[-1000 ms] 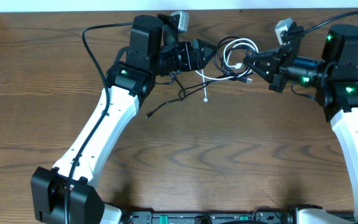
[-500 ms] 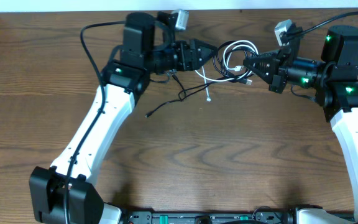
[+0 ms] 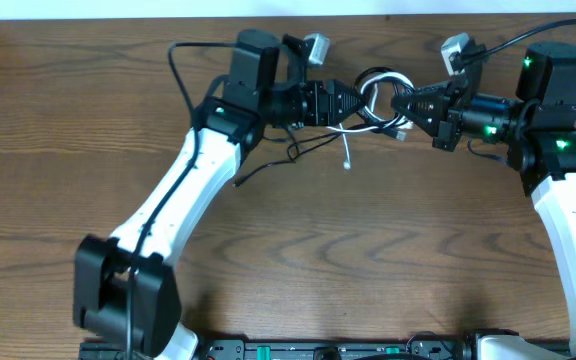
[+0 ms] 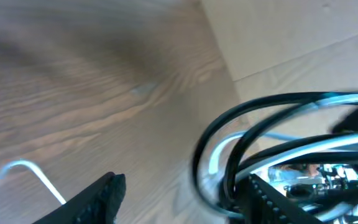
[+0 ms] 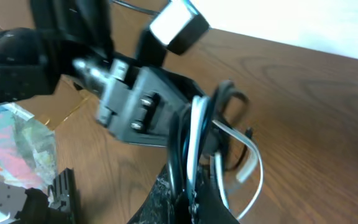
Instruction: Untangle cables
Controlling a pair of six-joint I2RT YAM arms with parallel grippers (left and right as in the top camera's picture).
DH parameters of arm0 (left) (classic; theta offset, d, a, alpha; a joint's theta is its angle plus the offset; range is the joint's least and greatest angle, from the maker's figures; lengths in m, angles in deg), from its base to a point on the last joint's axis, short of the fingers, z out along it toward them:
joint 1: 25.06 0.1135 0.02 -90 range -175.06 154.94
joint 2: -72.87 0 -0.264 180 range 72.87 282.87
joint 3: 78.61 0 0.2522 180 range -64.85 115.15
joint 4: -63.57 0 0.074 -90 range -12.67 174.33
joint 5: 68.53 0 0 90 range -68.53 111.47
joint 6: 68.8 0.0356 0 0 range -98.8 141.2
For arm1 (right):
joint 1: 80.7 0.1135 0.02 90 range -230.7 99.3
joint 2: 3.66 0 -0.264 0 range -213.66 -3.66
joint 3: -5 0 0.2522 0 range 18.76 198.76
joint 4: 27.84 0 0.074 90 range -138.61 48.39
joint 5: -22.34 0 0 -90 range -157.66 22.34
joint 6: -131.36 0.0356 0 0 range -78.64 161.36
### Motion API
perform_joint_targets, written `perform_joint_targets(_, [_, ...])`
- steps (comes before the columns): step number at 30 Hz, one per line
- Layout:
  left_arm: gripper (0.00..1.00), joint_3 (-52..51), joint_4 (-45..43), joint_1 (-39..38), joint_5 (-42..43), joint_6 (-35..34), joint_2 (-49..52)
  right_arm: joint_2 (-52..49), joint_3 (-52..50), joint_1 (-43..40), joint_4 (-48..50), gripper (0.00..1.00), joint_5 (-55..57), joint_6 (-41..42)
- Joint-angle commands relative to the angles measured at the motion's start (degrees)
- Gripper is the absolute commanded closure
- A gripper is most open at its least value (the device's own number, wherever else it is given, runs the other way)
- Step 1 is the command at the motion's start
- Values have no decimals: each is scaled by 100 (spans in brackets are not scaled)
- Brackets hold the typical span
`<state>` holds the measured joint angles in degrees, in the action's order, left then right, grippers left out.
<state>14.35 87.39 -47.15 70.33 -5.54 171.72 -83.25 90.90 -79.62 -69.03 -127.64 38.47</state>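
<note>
The black and white cables form a tangled coil (image 3: pixel 378 92) near the table's far edge. My right gripper (image 3: pixel 400 103) is shut on the coil's right side. In the right wrist view its fingers (image 5: pixel 188 193) pinch a black cable (image 5: pixel 173 155) and a white cable (image 5: pixel 253 162). My left gripper (image 3: pixel 353 103) stands open at the coil's left side. In the left wrist view its gripper (image 4: pixel 182 186) has the black loop (image 4: pixel 204 143) between the jaws, close to the right finger (image 4: pixel 272 199). A white tail (image 3: pixel 347 150) and a black tail (image 3: pixel 268 168) hang over the wood.
The table's far edge (image 3: pixel 418 18) runs just behind both grippers. A thick black arm wire (image 3: pixel 176 60) loops at the left arm's far side. The left arm's white link (image 3: pixel 178 195) crosses the left half of the table.
My left arm has swung right, bringing its jaws onto the coil's left side, and they have narrowed a little. The white tail has shifted right. The right gripper has stayed put.
</note>
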Motion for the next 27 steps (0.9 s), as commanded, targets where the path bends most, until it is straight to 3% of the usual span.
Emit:
perform_joint_targets(1, [42, -55, 9, 52, -570, 50, 238, 57, 48, -24, -22, 99, -214, 72])
perform_joint_targets(10, [43, -55, -20, 46, -1241, -118, 313, 57, 48, -22, -127, 99, -555, 70])
perform_joint_targets(15, [42, -55, -363, -17, -214, -120, 313, 57, 35, -4, -238, 99, -511, 70])
perform_joint_targets(19, [34, -55, -1093, -101, 756, -76, 313, 57, 33, 160, -238, 99, -481, 70])
perform_joint_targets(22, [34, -55, -1425, -109, 1224, -79, 313, 57, 33, 214, -332, 99, 260, 334])
perform_joint_targets(27, [34, -55, -804, 122, 1023, 153, 313, 57, 33, 157, -776, 99, 2159, 1196])
